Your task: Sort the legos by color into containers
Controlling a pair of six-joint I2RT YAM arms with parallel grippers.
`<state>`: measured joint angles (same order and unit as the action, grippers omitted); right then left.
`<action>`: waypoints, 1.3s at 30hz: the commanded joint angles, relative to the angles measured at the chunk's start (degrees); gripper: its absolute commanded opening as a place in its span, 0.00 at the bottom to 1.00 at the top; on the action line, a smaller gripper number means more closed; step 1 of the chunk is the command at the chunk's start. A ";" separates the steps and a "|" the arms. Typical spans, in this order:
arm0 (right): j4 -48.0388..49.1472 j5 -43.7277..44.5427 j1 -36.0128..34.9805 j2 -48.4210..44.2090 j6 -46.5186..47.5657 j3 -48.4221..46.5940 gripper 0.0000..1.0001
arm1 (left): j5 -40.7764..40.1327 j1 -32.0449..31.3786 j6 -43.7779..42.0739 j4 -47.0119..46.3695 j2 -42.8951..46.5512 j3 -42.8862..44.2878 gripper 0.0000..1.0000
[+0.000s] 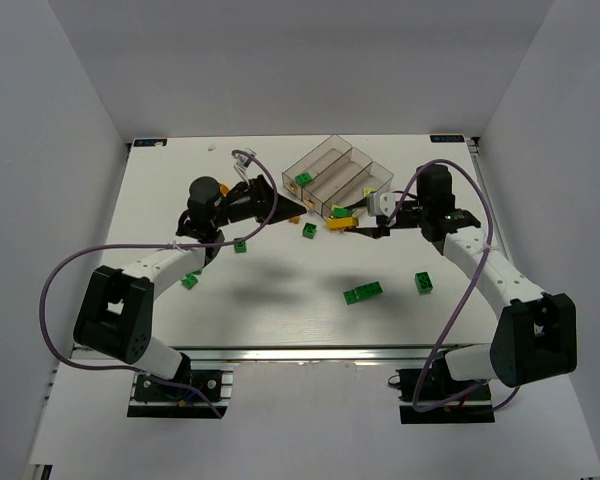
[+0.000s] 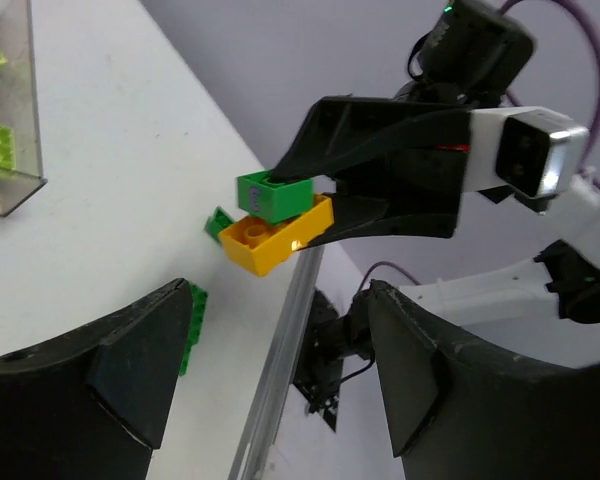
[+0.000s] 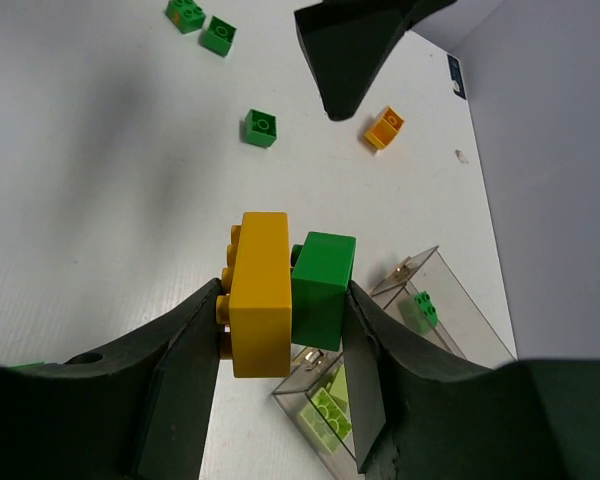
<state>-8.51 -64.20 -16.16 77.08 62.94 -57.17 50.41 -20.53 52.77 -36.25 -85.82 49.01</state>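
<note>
— Above the table (image 1: pixel 280 310), what does the right claw (image 3: pixel 280 325) pinch?
— A yellow brick (image 3: pixel 260 300) joined to a green brick (image 3: pixel 322 280), near the clear tray (image 1: pixel 325 160).
— The left claw (image 2: pixel 280 330)?
— Spread wide, facing those bricks.

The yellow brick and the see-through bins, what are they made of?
Yellow brick: looks like hard, smooth plastic, slightly shiny, with moulded round studs on one side. Bins: probably stiff clear plastic, since a pale green brick shows through the thin walls.
</note>
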 commanded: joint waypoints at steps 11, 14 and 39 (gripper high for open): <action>23.08 3.47 -0.62 -1.23 -25.82 1.97 0.16 | 3.55 -0.12 22.63 -35.81 -6.02 -5.25 0.89; 26.25 3.82 -0.62 -0.09 -30.48 1.53 0.16 | 2.94 -0.12 22.99 -35.65 -8.31 -3.93 0.98; 40.77 5.58 -1.85 7.12 -45.97 -0.31 0.16 | 1.53 -1.09 18.42 -24.92 -19.21 8.99 0.94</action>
<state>27.46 -58.70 -17.72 83.85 19.79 -55.29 52.51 -21.23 72.38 -61.91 -104.99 55.48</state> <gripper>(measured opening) 0.518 0.942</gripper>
